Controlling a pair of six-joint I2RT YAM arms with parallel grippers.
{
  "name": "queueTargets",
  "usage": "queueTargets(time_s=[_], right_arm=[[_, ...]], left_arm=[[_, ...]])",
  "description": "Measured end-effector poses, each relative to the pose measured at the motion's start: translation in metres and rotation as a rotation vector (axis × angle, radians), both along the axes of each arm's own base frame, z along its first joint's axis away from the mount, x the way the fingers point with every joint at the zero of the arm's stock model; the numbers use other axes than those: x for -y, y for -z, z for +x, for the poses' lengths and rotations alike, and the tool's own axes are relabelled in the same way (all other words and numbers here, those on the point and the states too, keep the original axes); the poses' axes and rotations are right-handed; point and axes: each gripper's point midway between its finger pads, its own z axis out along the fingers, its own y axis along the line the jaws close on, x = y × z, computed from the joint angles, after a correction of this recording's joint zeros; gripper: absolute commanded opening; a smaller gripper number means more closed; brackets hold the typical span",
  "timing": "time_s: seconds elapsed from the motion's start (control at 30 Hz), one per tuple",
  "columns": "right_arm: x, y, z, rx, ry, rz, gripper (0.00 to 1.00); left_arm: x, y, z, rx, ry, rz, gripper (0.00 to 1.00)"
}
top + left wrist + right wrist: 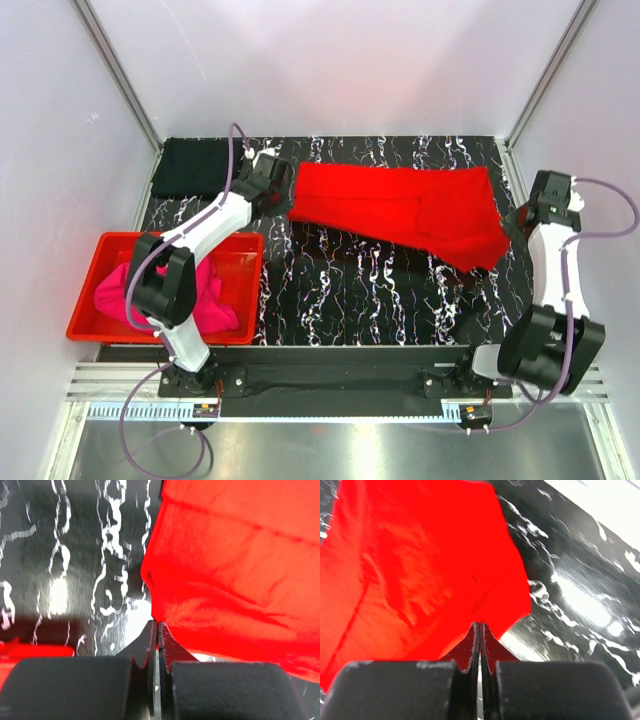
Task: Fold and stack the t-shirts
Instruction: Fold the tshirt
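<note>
The bright red t-shirt (pixel 400 205) stretches across the middle of the black marbled table, partly folded, with a shadow under its near edge. My left gripper (pixel 284 196) is shut on its left edge, and the left wrist view shows the jaws (pixel 157 626) closed with red cloth (pixel 235 565) pinched at the tips. My right gripper (pixel 511 230) is shut on the shirt's right end, its tips (pixel 480 626) closed on the red cloth (pixel 420 565). A folded black t-shirt (pixel 190 167) lies at the back left corner. The magenta pink t-shirt (pixel 216 302) is crumpled in the bin.
A rigid red plastic bin (pixel 100 252) stands at the table's left near side, under my left arm. White walls and metal posts close in the back and sides. The table's near strip (pixel 380 300) shows bare marbled surface.
</note>
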Motion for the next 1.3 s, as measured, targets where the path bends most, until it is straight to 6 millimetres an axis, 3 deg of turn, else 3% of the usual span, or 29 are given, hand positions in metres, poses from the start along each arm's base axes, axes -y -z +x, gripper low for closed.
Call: queueTargets(time_s=[0.1,0.37,0.63,1.07,1.3], right_arm=[[0.005,-0.004,0.021,0.020,-0.011,0.000,0.00],[0.016,0.007,0.059,0.025,-0.024,0.015,0.00],[0.023,0.006,0.104,0.076,-0.056,0.036,0.00],[0.022,0.020,0.146,0.097,-0.114,0.099,0.00],[0.023,0.023,0.160,0.107,-0.129,0.117,0.00]], left_arm=[[0.000,-0.003,0.014,0.011,-0.004,-0.008,0.00],[0.012,0.015,0.052,-0.018,0.008,-0.004,0.00],[0.015,0.029,0.075,-0.044,0.011,-0.008,0.00],[-0.003,0.043,0.088,-0.078,-0.023,-0.001,0.00],[0.000,0.049,0.101,-0.082,-0.022,-0.012,0.00]])
